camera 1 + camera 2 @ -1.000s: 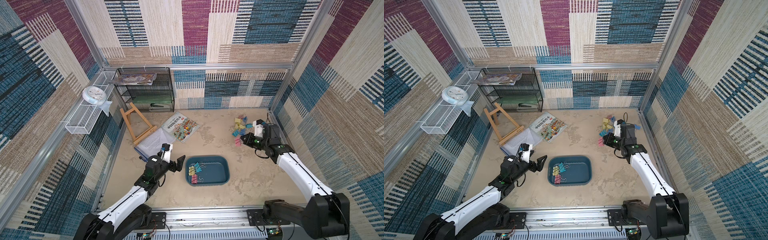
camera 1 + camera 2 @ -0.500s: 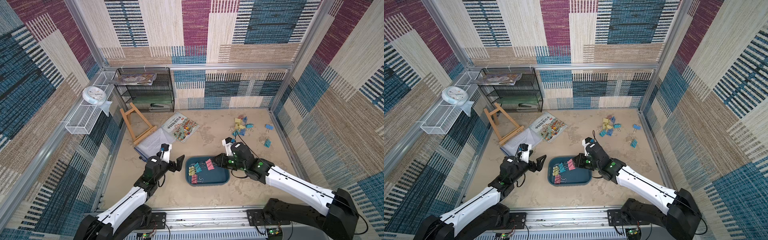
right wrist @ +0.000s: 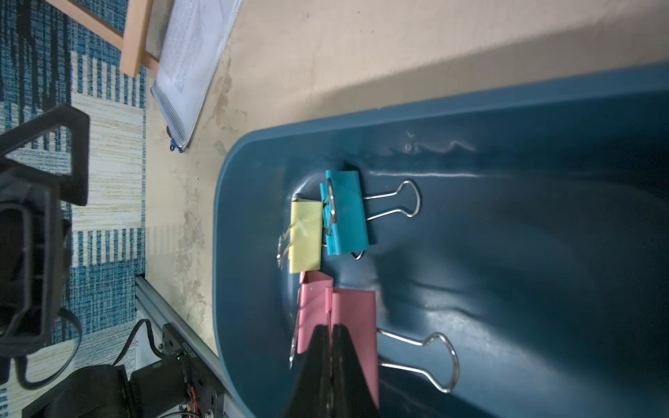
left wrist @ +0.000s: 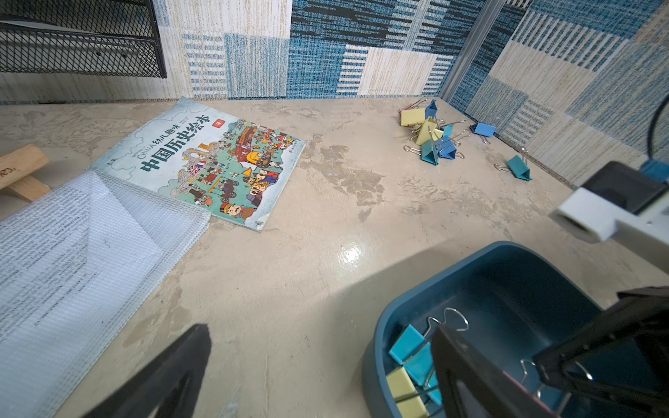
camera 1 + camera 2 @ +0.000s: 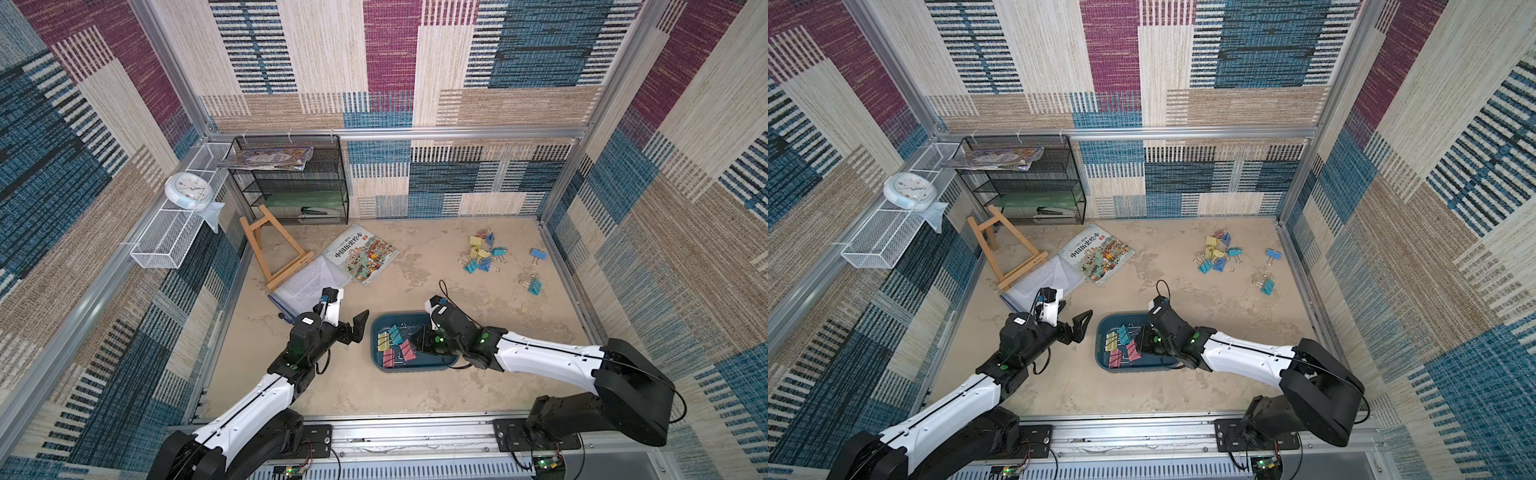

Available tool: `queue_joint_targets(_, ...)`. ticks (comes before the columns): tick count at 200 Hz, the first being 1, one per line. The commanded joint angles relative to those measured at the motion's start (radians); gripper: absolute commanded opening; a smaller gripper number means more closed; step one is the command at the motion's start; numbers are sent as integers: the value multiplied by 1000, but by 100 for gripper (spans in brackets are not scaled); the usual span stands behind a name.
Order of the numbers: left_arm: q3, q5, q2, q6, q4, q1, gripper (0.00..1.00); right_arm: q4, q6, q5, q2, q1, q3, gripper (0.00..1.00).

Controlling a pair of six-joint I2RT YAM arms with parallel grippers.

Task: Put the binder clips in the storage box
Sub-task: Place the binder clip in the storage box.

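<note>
Right wrist: right tool grips 1 pink binder clip inside teal storage box.

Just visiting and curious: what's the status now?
Left tool open, idle. Right tool shut on pink clip, over storage box. Loose clips beyond; nothing blocking.

Robot lab cell — aluminium frame, patchwork carpet walls, two arms on rail

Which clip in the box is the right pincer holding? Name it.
The pink binder clip nearer the storage box's middle; the right pincer is shut on it.
</note>
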Motion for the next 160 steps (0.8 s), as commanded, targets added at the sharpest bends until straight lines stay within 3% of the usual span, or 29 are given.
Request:
queue_joint_targets(1,-3,-1,-4,12,8,1,99,89,26,11,24,5,-14,0)
queue_joint_targets(65,-3,0,0,10,8,1,99,145,46,19,76,37,-45,0)
queue_joint_targets(113,-4,0,-1,12,8,0,99,8,32,105,-18,46,-22,47)
queue_joint_targets(133,-3,-1,-2,10,8,1,99,-97,15,184,-86,45,11,57)
queue_joint_targets(160,-2,0,2,10,11,1,99,-245,-39,378,-208,37,70,66)
